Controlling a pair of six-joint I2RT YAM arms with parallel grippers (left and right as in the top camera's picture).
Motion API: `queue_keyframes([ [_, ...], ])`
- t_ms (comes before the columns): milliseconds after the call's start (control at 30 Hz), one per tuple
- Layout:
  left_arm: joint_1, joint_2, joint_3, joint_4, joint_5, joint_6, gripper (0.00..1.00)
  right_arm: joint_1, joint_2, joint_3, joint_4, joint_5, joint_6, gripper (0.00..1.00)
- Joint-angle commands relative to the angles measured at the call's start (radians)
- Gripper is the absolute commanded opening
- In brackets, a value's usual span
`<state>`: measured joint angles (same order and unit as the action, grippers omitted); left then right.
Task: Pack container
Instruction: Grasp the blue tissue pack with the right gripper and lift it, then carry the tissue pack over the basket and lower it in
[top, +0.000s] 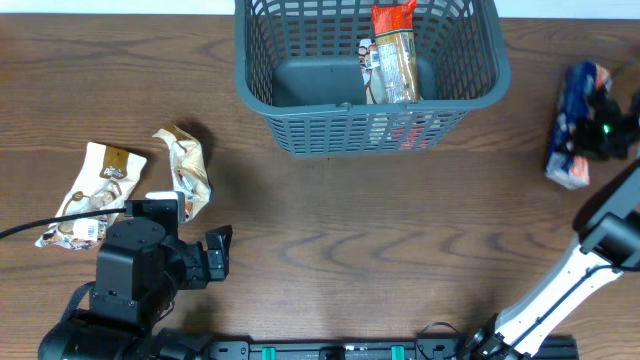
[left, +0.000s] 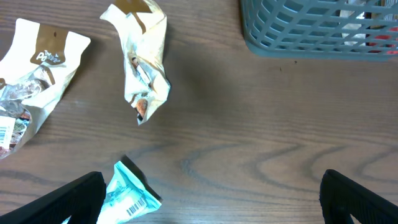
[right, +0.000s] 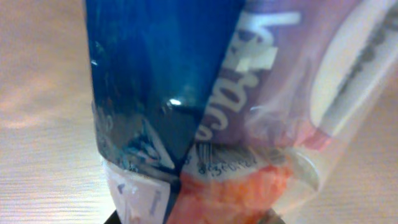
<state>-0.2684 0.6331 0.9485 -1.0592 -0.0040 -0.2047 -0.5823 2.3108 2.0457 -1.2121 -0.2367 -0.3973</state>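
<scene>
Left arm sits low and folded, its wrist aimed toward the container, and the left end effector (left: 211, 182) hangs wide open, one dark finger at each bottom corner of its wrist view. A teal packet (left: 130, 196) lies well below the left-hand finger. Just ahead of that end effector are a crumpled packet (top: 190, 170) and, to its left, a flat cream packet (top: 95, 195), both lying on the counter (top: 400, 240). Over to the other side, the right arm stretches out long, elbow raised, and the right end effector (top: 601, 128) is clamped on a blue packet (top: 572, 130), which fills its wrist view with blue, purple and orange film creased together low in the frame. Now the container (top: 330, 130): dark grey-blue, lattice-slotted walls, thick rim and solid bottom. It stands well ahead of the left end effector and off to its right, and well apart from the right end effector, on that one's left. Inside it, snack packets (top: 392, 60) lean toward the side nearer the right end effector, one with an orange top. The counter is dark brown wood grain, and a black rail (top: 330, 350) runs along its near edge between the two arm bases.
</scene>
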Motion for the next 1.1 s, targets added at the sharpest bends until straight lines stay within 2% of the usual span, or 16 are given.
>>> queue_keyframes([
  [0, 0.005, -0.001, 0.007, -0.003, -0.008, 0.013, 0.99, 0.042, -0.014, 0.199, -0.041, -0.148, 0.037, 0.01],
  [300, 0.005, -0.001, 0.007, -0.003, -0.008, 0.013, 0.99, 0.166, -0.014, 0.795, -0.174, -0.229, 0.098, 0.01],
  [467, 0.005, -0.001, 0.007, -0.003, -0.008, 0.013, 0.99, 0.249, -0.014, 1.014, -0.156, -0.363, 0.124, 0.01],
  [700, 0.005, -0.001, 0.007, -0.003, -0.008, 0.013, 0.99, 0.414, -0.014, 1.059, -0.082, -0.469, 0.165, 0.01],
  [933, 0.005, -0.001, 0.007, -0.003, -0.008, 0.013, 0.99, 0.574, -0.014, 1.022, -0.159, -0.319, 0.151, 0.01],
  [1067, 0.005, -0.001, 0.007, -0.003, -0.008, 0.013, 0.99, 0.640, -0.014, 1.003, -0.265, -0.138, 0.119, 0.02],
])
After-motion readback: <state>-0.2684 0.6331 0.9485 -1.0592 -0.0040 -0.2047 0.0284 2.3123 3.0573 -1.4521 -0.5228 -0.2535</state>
